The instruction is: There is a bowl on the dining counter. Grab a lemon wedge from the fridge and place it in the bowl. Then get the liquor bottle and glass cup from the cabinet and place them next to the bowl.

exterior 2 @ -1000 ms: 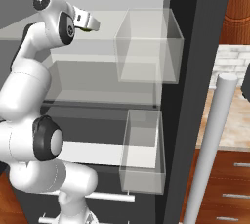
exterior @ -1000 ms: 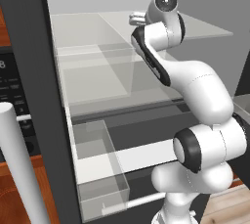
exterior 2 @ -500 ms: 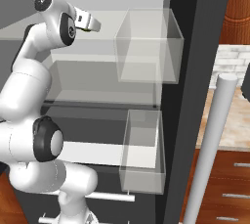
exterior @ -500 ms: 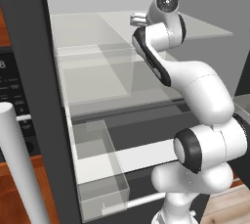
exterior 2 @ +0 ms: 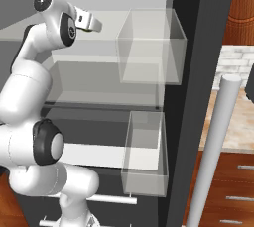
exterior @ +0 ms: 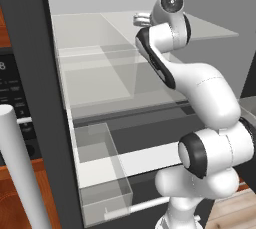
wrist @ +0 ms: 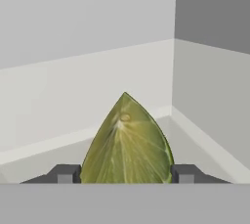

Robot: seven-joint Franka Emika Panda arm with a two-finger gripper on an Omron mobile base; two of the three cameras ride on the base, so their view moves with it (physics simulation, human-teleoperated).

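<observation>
Between the claw, a pointed, veined lemon wedge.

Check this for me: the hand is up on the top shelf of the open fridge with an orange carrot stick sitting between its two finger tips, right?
Not quite. What sits between the finger tips of the hand is a yellow-green lemon wedge, not an orange carrot stick; the hand view shows it. The rest holds: the hand is up on the top shelf of the open fridge.

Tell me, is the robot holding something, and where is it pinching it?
Yes, the gripper pinches the lemon wedge across its wide lower part, one finger on each side.
</observation>
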